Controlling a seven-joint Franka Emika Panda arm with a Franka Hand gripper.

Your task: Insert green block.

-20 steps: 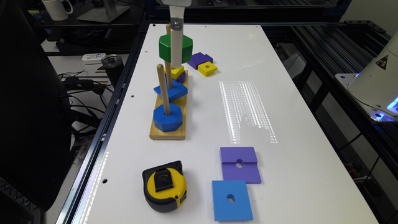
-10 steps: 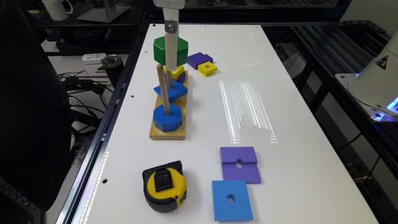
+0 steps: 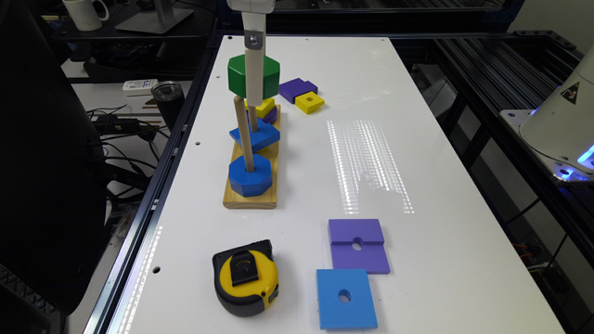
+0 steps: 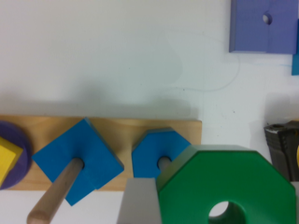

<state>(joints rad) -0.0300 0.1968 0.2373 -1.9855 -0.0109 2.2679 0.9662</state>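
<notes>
The green block (image 3: 241, 76), a glossy octagon with a round hole, hangs in the air above the wooden peg base (image 3: 232, 197). My gripper (image 3: 253, 90) is shut on it. In the wrist view a grey finger (image 4: 140, 203) presses on the side of the green block (image 4: 243, 179). The top of the nearest peg (image 3: 238, 102) stands just under the block's lower edge. That peg carries a blue octagon (image 3: 249, 175) at its foot. A blue square block (image 3: 260, 135) sits on the middle peg, and a yellow piece on a purple one (image 3: 265, 107) on the far peg.
A purple block (image 3: 297, 88) and a yellow block (image 3: 309, 102) lie beside the base's far end. Nearer the camera lie a tape measure (image 3: 246, 278), a purple square (image 3: 358, 246) and a blue square (image 3: 345, 299). The table's edge runs along the exterior view's left.
The gripper has carried the green block a little towards the exterior view's left, then nearly come to rest. Nothing else has moved.
</notes>
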